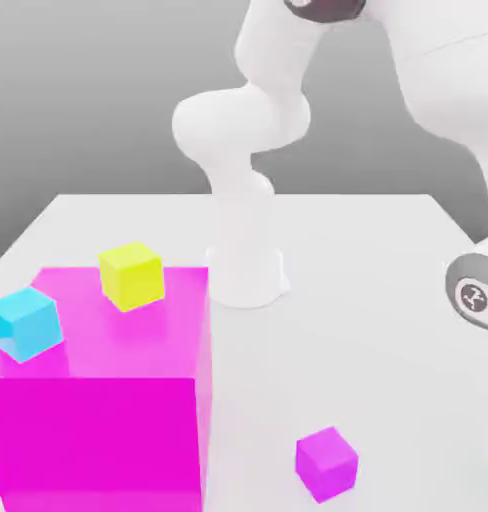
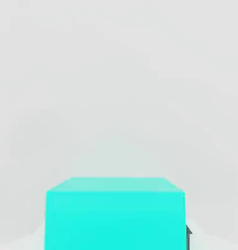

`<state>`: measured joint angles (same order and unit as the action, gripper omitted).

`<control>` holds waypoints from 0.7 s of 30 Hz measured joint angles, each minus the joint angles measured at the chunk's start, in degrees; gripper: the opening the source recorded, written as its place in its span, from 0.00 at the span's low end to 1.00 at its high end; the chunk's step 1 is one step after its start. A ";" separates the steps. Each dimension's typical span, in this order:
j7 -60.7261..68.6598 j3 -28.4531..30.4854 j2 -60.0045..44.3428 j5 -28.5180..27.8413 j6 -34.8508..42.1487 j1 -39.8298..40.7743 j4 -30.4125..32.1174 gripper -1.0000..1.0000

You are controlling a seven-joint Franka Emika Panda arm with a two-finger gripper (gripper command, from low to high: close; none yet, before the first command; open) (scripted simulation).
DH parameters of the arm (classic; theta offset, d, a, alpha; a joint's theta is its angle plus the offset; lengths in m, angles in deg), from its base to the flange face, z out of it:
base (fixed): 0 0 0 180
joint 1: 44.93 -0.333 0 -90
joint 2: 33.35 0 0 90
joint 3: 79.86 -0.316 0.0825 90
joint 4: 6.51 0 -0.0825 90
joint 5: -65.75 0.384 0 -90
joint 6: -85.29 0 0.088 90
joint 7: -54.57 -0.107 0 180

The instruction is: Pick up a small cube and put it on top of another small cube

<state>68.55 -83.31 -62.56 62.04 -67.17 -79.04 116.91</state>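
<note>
Grey backdrop, white counter (image 1: 388,260). Big magenta block (image 1: 98,400) at exterior view's left carries yellow cube (image 1: 132,275) and sky-blue cube (image 1: 26,322). Small magenta cube (image 1: 326,463) on counter. Teal cube (image 2: 114,215) close under hand camera, sliver at exterior view's right edge. Tool state: cannot tell.

My white table (image 1: 368,260) carries my arm's base (image 1: 246,275), a big magenta block (image 1: 98,400) at the exterior view's left, a small magenta cube (image 1: 326,463) near the front, and the teal cube (image 2: 114,215) at the right edge.
</note>
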 joint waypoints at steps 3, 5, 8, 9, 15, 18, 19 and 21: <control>0.38 0.02 5.92 1.66 4.47 1.30 1.49 0.00; 0.12 1.07 9.87 3.79 7.21 3.51 2.77 0.00; -0.99 3.45 15.79 6.28 11.31 6.70 4.75 0.00; -1.56 4.40 17.75 6.83 12.67 7.66 5.41 0.00; -7.00 9.81 29.56 7.16 20.58 16.18 9.51 0.00; -10.60 11.25 35.50 5.97 24.43 19.96 11.59 0.00; -11.89 11.83 37.49 5.43 25.69 20.96 12.29 0.00; -14.64 13.16 41.51 4.12 28.17 23.35 13.70 0.00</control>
<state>53.91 -70.15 -21.05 66.17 -39.00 -55.69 130.61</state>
